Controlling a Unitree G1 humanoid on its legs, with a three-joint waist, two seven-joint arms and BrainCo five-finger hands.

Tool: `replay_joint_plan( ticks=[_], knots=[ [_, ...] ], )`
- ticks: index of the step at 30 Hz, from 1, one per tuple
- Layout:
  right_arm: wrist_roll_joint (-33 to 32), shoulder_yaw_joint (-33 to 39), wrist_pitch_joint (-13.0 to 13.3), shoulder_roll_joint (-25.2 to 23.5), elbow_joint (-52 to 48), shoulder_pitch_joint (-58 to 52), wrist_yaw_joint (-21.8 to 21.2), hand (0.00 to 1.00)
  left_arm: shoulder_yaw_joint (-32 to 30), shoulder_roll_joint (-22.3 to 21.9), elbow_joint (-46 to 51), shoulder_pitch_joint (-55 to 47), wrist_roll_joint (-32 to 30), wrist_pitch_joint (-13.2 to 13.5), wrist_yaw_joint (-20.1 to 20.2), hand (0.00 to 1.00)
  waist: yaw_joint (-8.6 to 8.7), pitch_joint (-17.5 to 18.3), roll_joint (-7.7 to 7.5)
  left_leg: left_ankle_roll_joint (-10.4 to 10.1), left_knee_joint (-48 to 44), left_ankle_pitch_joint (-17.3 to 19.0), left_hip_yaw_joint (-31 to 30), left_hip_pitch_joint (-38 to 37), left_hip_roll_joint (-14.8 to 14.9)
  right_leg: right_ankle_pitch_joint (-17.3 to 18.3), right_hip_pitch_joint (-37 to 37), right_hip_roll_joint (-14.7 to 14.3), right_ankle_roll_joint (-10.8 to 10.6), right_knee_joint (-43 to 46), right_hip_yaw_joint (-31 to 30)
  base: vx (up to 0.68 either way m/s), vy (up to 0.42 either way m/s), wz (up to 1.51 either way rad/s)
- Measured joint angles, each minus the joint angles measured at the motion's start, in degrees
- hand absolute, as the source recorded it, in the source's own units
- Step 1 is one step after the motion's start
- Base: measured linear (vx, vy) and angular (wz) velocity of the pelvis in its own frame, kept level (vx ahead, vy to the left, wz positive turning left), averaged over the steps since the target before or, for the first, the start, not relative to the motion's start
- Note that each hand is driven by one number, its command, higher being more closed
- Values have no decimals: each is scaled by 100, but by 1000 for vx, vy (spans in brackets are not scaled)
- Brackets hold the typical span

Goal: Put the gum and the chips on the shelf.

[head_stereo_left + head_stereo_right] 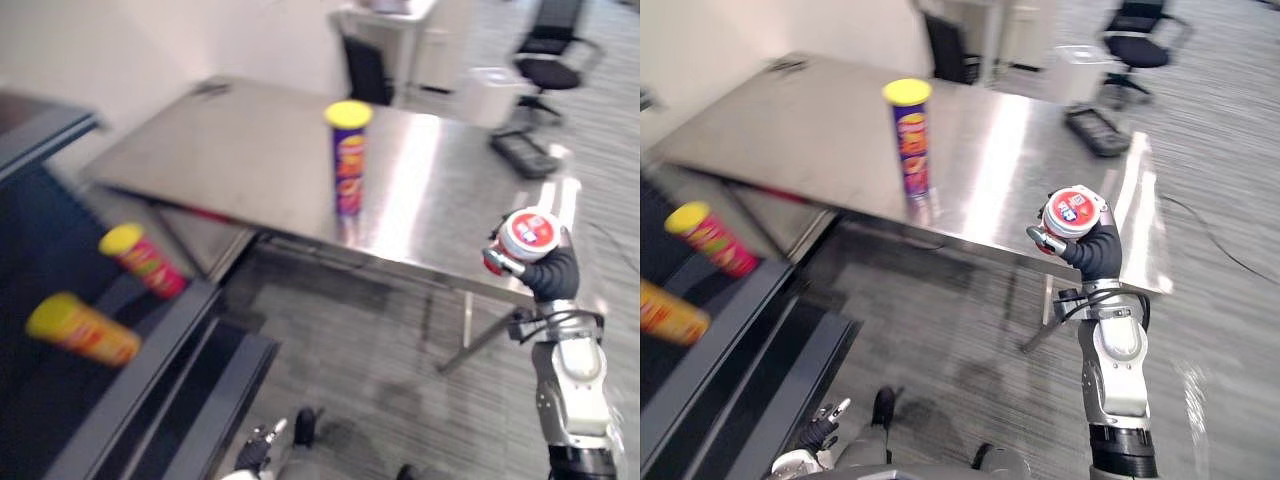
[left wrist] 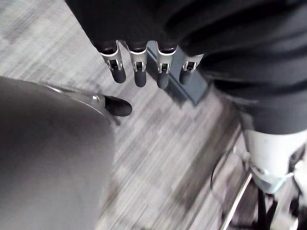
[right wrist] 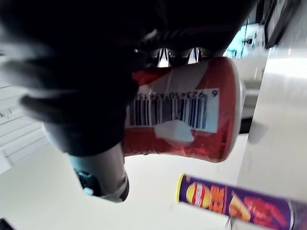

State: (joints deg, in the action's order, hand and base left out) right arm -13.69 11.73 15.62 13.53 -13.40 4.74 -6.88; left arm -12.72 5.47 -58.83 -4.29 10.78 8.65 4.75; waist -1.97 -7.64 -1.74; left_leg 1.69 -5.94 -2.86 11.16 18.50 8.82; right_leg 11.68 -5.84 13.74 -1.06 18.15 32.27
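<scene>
Clamping its fingers on the round red gum tub [image 1: 530, 235], the right hand [image 1: 553, 272] is hovering off the steel table [image 1: 250, 150] — the dark shelf [image 1: 130, 390] is lying far left, past the upright purple chips can [image 1: 348, 165].

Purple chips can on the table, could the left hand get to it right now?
Probably not yet: the left hand hangs open low by the floor, while the purple chips can stands up on the table.

Both head eyes look down on the table [image 1: 240, 150] and purple can [image 1: 347, 170]; wrist cameras look from very close.
</scene>
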Motion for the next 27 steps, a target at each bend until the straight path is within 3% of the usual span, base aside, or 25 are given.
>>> replay_joint_plan(
  ticks=[1, 2, 3, 4, 5, 6, 7, 8, 9, 10, 11, 12, 16, 20, 27],
  knots=[
    [-1, 28, -1, 3, 25, 93, 66, 100, -39, 9, 1, 6, 29, 3, -3, 0, -15, -46, 0, 128, -608, 57, 476, 111, 41, 9, 56, 128, 14, 62, 203, -171, -145, 176],
    [17, 24, 1, 22, 49, 191, 161, 100, -59, 27, -26, -98, 27, -2, -23, 0, -36, -57, 39, 339, -1719, 222, 1182, 97, 261, 15, 125, 301, 2, 258, 502, -109, -103, 144],
    [21, 24, 17, 60, 36, 173, 228, 100, -60, 17, -58, -254, 26, -16, -22, 0, -3, -42, 217, 419, -2380, 689, 1594, -84, 481, 85, 288, 404, 2, 408, 848, -96, -64, 142],
    [22, 23, 19, 75, 36, 148, 266, 100, -65, 11, -73, -303, 27, -42, -22, 0, 25, -40, 270, 448, -2516, 845, 1720, -138, 526, 126, 344, 477, -27, 470, 1018, -87, 44, 143],
    [30, 101, 3, 100, 38, 133, 276, 100, -97, -2, -101, -390, 30, -67, -14, 0, 1, 10, 405, 394, -2407, 834, 1955, -158, 488, 211, 374, 662, -89, 684, 1338, -82, 52, 120],
    [35, 121, 0, 146, 37, 130, 273, 100, -96, -31, -75, -453, 30, -92, -9, 0, 2, 31, 472, 298, -2073, 754, 1934, -133, 218, 307, 373, 657, -125, 754, 1442, -140, 118, 223],
    [76, 360, -5, 219, 55, 56, 254, 100, -179, -24, -69, -387, 36, -136, 14, 0, 150, 93, 389, 348, -839, 736, 1682, -491, -342, 161, 359, 785, -185, 393, 1828, -123, 92, 200],
    [148, 399, -18, 149, 100, 41, 262, 100, -251, -6, -132, -365, 41, -181, 17, 0, 94, 100, 365, 438, -1232, 1064, 1898, -564, -233, 119, 430, 847, -198, 376, 2020, -138, 77, 187],
    [207, 388, -46, 68, 123, 28, 281, 100, -299, 13, -165, -402, 43, -185, 19, 0, 46, 89, 326, 343, -1502, 1282, 2060, -635, -85, 88, 474, 866, -236, 385, 2144, -137, 7, 103],
    [248, 375, -50, 22, 99, 15, 274, 100, -370, 18, -186, -552, 60, -185, 34, 0, 43, 89, 319, -40, -1438, 1493, 2181, -829, 110, 58, 577, 872, -279, 384, 2446, -135, 82, 112],
    [249, 372, -50, -5, 82, 4, 263, 100, -444, 11, -214, -564, 108, -190, 44, 0, 45, 115, 362, -120, -1228, 1487, 2119, -856, 18, 16, 619, 884, -330, 369, 2601, -101, 123, 120],
    [261, 284, -98, -79, 67, -9, 238, 100, -527, 20, -218, -592, 194, -184, 42, 0, -8, 166, 259, -111, -1000, 1299, 2095, -817, -157, -142, 644, 923, -351, 210, 2764, -28, 148, 86],
    [261, 345, -101, -135, -30, -39, 175, 100, -578, 20, -273, -708, 134, -184, 39, 0, 39, 261, 161, 62, -234, 854, 2117, -764, -556, -671, 705, 833, -391, -264, 3103, -2, 184, 64],
    [335, 368, -104, -301, -24, -49, 208, 100, -619, 24, -274, -673, -77, -172, 10, 0, 35, 271, 158, 219, 183, 649, 2099, -779, -666, -1027, 606, 853, -245, -264, 3104, 20, 111, 18],
    [486, 299, -108, -337, 66, 13, 258, 100, -801, 29, -271, -682, -58, -163, -2, 0, -18, 286, 81, 266, 663, 433, 2106, -1010, -846, -1064, 607, 797, -248, -418, 2845, 8, 9, -2]
  ],
)
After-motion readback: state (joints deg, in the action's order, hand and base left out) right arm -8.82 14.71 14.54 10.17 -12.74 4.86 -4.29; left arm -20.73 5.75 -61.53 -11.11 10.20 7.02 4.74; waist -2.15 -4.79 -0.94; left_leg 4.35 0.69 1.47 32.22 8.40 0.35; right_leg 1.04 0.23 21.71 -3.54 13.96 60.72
